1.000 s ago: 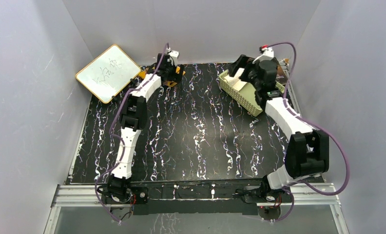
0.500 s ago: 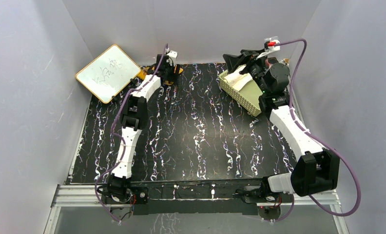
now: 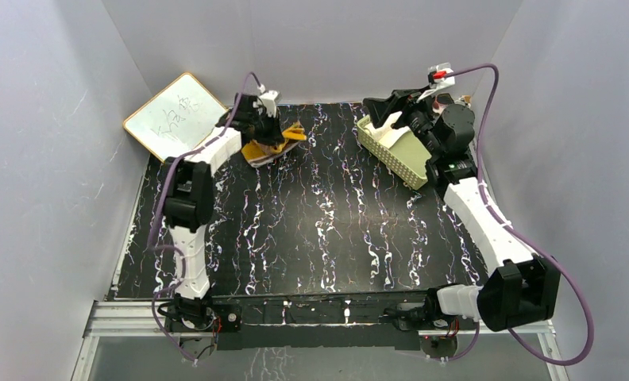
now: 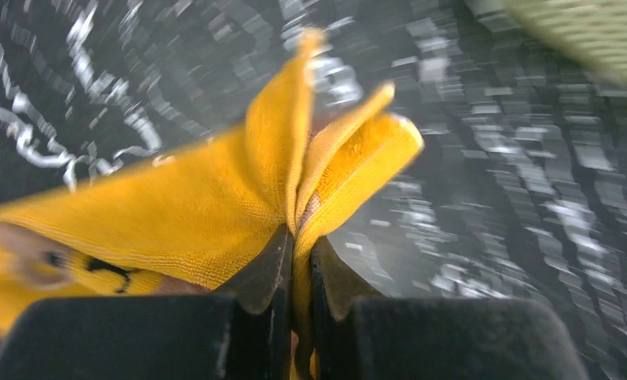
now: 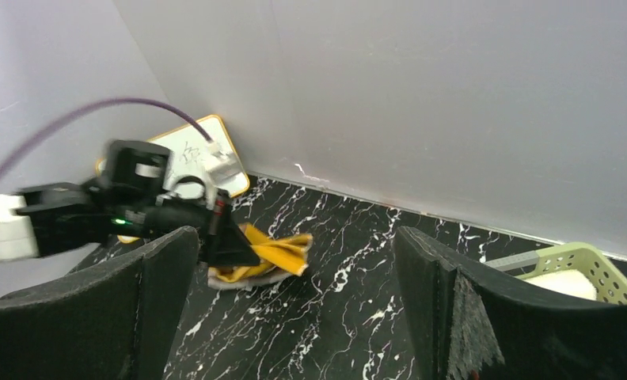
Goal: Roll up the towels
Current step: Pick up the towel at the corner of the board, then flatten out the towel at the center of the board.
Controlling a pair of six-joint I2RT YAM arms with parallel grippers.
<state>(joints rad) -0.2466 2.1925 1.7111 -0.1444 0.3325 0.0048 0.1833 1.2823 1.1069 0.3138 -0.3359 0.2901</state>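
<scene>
The mustard-yellow towel (image 3: 278,144) hangs crumpled just above the black marble table (image 3: 319,230) at the back left. My left gripper (image 3: 265,129) is shut on a fold of it. The left wrist view shows the yellow towel (image 4: 215,198) bunched and pinched between the fingertips of the left gripper (image 4: 297,237). The cream-white towel (image 3: 386,136) lies inside the pale green basket (image 3: 407,159). My right gripper (image 3: 381,107) hovers open above the basket's far end, holding nothing. In its own view the right gripper (image 5: 294,237) faces the yellow towel (image 5: 275,252) across the table.
A white board with a wooden frame (image 3: 176,117) leans in the back left corner, just behind the left gripper. The basket (image 5: 579,265) stands at the back right near the wall. Grey walls enclose the table on three sides.
My left gripper has shut on the yellow towel and pulled it up and away from the back wall. The right gripper has risen higher above the basket and turned left, still open.
</scene>
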